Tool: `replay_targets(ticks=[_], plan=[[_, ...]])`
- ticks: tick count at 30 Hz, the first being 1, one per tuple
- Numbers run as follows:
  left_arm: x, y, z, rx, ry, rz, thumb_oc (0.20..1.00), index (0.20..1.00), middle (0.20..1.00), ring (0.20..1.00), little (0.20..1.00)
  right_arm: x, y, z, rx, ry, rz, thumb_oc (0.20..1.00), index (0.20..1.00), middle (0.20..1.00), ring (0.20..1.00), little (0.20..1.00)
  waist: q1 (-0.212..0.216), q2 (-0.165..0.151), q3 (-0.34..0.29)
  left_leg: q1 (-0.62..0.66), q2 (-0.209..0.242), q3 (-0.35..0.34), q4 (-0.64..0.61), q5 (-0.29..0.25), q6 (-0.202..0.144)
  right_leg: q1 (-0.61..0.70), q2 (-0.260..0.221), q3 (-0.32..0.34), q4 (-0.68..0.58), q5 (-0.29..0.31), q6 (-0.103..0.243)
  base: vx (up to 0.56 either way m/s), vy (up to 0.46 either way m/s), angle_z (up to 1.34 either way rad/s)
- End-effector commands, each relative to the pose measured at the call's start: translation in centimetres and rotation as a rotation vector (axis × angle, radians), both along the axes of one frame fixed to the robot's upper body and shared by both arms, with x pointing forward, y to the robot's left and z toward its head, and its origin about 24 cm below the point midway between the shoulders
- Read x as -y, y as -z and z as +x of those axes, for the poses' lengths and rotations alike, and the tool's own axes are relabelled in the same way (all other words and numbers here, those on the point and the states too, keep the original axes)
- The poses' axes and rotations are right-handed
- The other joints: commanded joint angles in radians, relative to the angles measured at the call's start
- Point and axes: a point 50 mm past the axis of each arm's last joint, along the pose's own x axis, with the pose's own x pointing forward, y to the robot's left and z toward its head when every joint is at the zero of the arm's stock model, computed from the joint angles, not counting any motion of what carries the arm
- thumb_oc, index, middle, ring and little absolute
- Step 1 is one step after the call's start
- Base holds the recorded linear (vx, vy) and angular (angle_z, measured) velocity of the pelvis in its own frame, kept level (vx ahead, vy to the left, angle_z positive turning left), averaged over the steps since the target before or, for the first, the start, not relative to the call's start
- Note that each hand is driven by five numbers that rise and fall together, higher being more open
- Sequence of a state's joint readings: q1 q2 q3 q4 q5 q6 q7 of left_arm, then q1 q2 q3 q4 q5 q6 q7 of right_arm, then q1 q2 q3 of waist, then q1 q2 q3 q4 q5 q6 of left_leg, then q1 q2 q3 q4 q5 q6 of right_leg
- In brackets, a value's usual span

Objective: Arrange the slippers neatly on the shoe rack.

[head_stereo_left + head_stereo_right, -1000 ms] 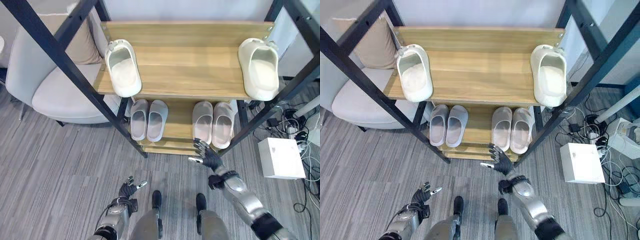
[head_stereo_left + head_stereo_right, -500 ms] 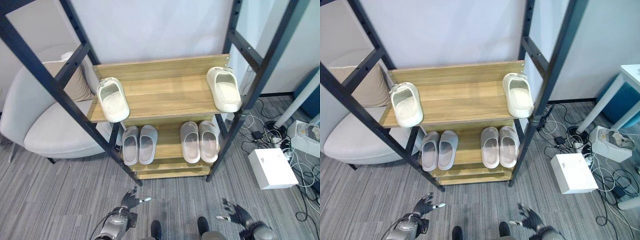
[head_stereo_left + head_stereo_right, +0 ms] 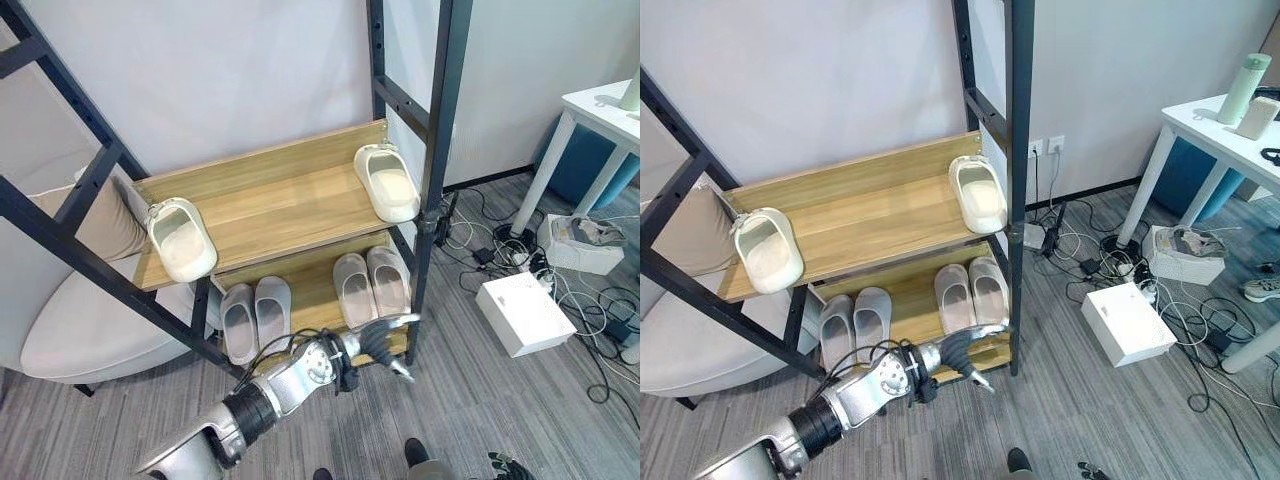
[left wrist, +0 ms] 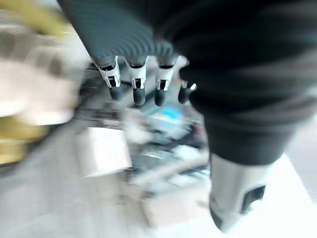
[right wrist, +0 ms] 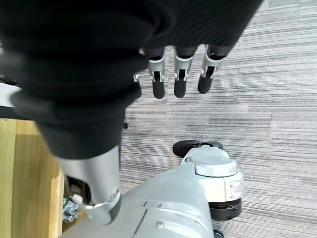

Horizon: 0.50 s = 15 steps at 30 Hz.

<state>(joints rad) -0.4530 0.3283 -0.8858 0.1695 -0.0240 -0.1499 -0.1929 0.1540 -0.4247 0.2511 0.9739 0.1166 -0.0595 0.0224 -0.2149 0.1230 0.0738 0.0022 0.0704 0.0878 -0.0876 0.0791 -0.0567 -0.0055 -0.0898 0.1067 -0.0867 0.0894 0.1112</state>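
The shoe rack [image 3: 270, 215] has three wooden shelves. On the upper shelf one cream slipper [image 3: 182, 240] lies at the left end and another cream slipper [image 3: 388, 184] at the right end, far apart. A grey pair [image 3: 255, 315] and a pale pink pair [image 3: 370, 285] stand side by side on the middle shelf. My left hand [image 3: 372, 342] hangs in front of the middle shelf's right part, fingers [image 4: 138, 84] straight, holding nothing. My right hand [image 3: 508, 465] is low near the floor, its fingers [image 5: 181, 79] straight and empty.
A grey armchair [image 3: 70, 335] with a beige cushion [image 3: 105, 225] stands left of the rack. On the floor to the right are a white box [image 3: 525, 312] and tangled cables [image 3: 480, 240]. A white table [image 3: 600, 105] is at the far right. Black uprights [image 3: 435, 150] frame the rack.
The camera has swung up and to the right. My left arm has risen forward to the middle shelf's front. My right hand has dropped to the lower edge. The slippers have not moved.
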Motion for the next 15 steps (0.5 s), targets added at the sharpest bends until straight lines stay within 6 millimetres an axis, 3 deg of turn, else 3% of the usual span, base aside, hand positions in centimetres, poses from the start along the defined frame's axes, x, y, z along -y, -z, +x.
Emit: replay_targets(ticks=[1,2,3,4,7,8,9,11,14,15], plan=[[-1.0,-5.7,0.8,0.026,0.083,-0.219,1.0,1.0,1.0,1.0,1.0,-0.9,-0.3,1.7,0.085,0.009,0.024,1.0,1.0,1.0,1.0,1.0,0.008,-0.045,0.032,0.04,-0.022,0.011,0.016,-0.033,-0.022,0.015,0.014,-0.031,0.047,-0.099,0.002,-0.02,-0.03,0.0],[-1.1,-5.7,0.8,0.025,0.082,-0.218,1.0,1.0,1.0,1.0,1.0,-0.9,-0.3,1.8,0.085,0.008,0.025,1.0,1.0,1.0,1.0,1.0,0.006,-0.046,0.032,0.04,-0.022,0.011,0.016,-0.033,-0.022,0.015,0.014,-0.031,0.047,-0.099,0.002,0.02,-0.032,0.03],[-1.2,-7.7,0.4,0.028,0.122,-0.3,1.0,1.0,1.0,1.0,1.0,-1.1,-0.2,1.8,0.086,0.005,0.034,1.0,1.0,1.0,1.0,1.0,0.009,-0.046,0.031,0.04,-0.021,0.009,0.015,-0.032,-0.024,0.017,0.014,-0.033,0.047,-0.101,0.002,0.04,-0.019,0.04],[-1.3,-8.1,0.0,-0.003,0.136,-0.349,1.0,1.0,1.0,1.0,1.0,-1.3,-0.2,1.8,0.084,-0.002,0.039,1.0,1.0,1.0,1.0,1.0,0.012,-0.045,0.031,0.047,-0.022,0.008,0.012,-0.039,-0.024,0.025,0.012,-0.037,0.045,-0.11,0.001,0.05,-0.029,0.07],[-2.7,-12.3,-0.5,0.067,0.119,-0.575,1.0,1.0,1.0,1.0,1.0,-2.3,0.1,1.7,0.083,-0.017,0.072,1.0,1.0,1.0,1.0,1.0,0.028,-0.046,0.033,0.052,-0.025,-0.006,0.012,-0.038,-0.028,0.042,0.011,-0.048,0.044,-0.119,-0.005,0.03,-0.033,0.16],[-2.8,-12.3,-0.5,0.067,0.118,-0.576,1.0,1.0,1.0,1.0,1.0,-2.3,0.1,1.7,0.082,-0.018,0.071,1.0,1.0,1.0,1.0,1.0,0.026,-0.046,0.033,0.052,-0.025,-0.006,0.012,-0.038,-0.028,0.042,0.011,-0.048,0.044,-0.119,-0.005,-0.02,-0.059,0.15],[-3.8,-14.0,-0.6,0.092,0.085,-0.684,1.0,1.0,1.0,1.0,1.0,-2.9,-0.2,2.5,0.133,-0.022,0.097,1.0,1.0,1.0,1.0,1.0,0.038,-0.046,0.035,0.045,-0.023,-0.01,0.013,-0.031,-0.031,0.038,0.013,-0.053,0.045,-0.115,-0.01,0.0,-0.042,0.08],[-4.3,-14.4,-0.6,0.129,0.051,-0.714,1.0,1.0,1.0,1.0,1.0,-3.4,-0.1,2.4,0.126,-0.023,0.106,1.0,1.0,1.0,1.0,1.0,0.041,-0.046,0.035,0.054,-0.026,-0.015,0.01,-0.039,-0.031,0.05,0.012,-0.056,0.042,-0.125,-0.01,0.03,-0.032,0.04],[-5.1,-16.9,0.7,0.306,-0.061,-0.749,1.0,1.0,1.0,1.0,1.0,-3.7,0.0,3.0,0.129,-0.024,0.108,1.0,1.0,1.0,1.0,1.0,0.045,-0.043,0.03,0.057,-0.026,-0.019,0.009,-0.039,-0.033,0.061,0.01,-0.061,0.035,-0.127,-0.012,0.02,-0.035,0.1],[-6.4,-18.0,2.2,0.427,-0.186,-0.729,1.0,1.0,1.0,1.0,1.0,-3.6,0.0,3.1,0.124,-0.022,0.099,1.0,1.0,1.0,1.0,1.0,0.047,-0.042,0.028,0.058,-0.026,-0.023,0.009,-0.039,-0.034,0.065,0.011,-0.065,0.033,-0.127,-0.014,0.02,-0.04,0.13]])
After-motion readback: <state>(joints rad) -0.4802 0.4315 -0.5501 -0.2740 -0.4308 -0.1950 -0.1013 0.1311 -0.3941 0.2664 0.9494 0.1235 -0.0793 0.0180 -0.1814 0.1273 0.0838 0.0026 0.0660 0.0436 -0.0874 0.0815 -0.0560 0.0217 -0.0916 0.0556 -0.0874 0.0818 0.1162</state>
